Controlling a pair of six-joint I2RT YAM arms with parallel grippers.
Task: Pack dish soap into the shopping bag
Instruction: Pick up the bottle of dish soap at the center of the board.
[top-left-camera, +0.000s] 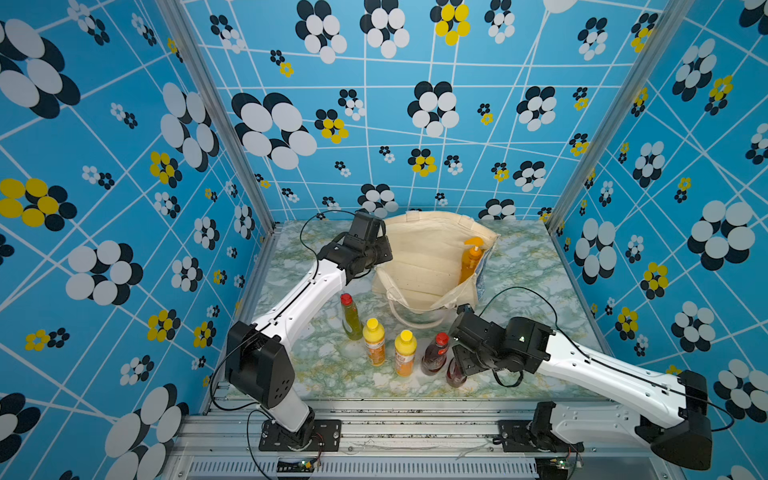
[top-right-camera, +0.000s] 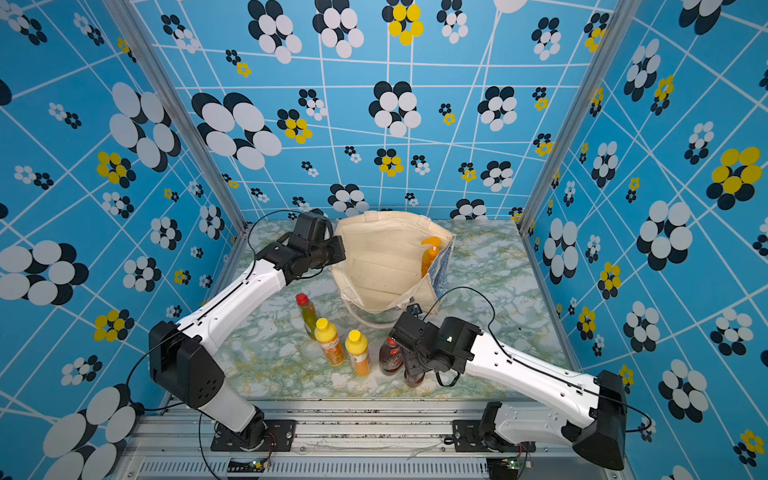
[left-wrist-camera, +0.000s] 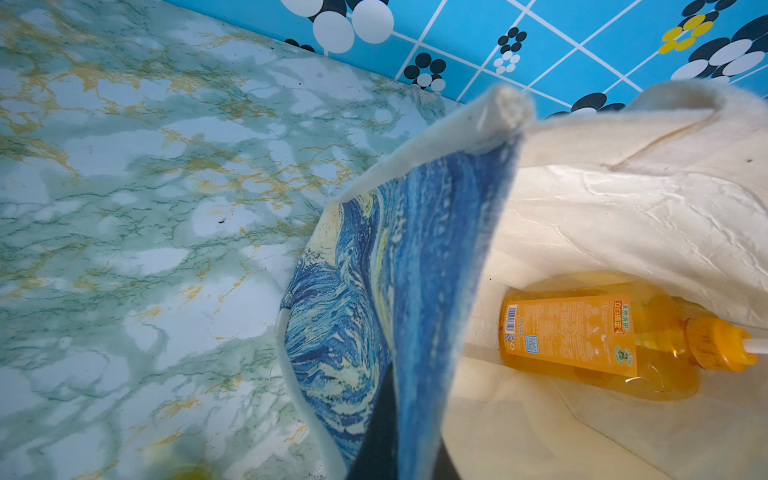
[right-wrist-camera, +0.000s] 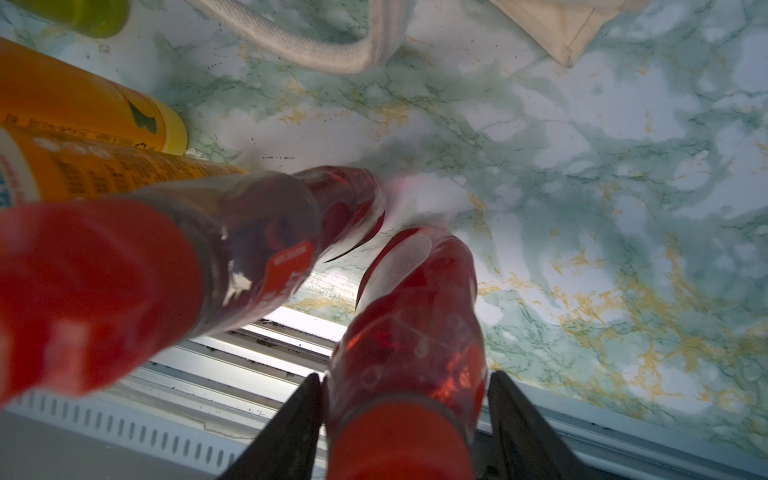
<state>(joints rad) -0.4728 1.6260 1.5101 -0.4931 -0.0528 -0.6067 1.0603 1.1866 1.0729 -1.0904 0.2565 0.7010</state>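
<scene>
Standing near the table's front edge, a dark red dish soap bottle (right-wrist-camera: 411, 324) points its red cap straight up, long axis vertical, base on the marble-print table (right-wrist-camera: 623, 208). The right end effector (right-wrist-camera: 406, 376) straddles its shoulder, jaws open, a sliver of gap on one side. Closing squarely below the cap and lifting straight up should spare its twin (right-wrist-camera: 249, 249) just beside. The left end effector (top-left-camera: 384, 253), closed, pinches the shopping bag (top-left-camera: 424, 257) by its rim, mouth open; a pump bottle (top-left-camera: 471, 259) is already inside.
</scene>
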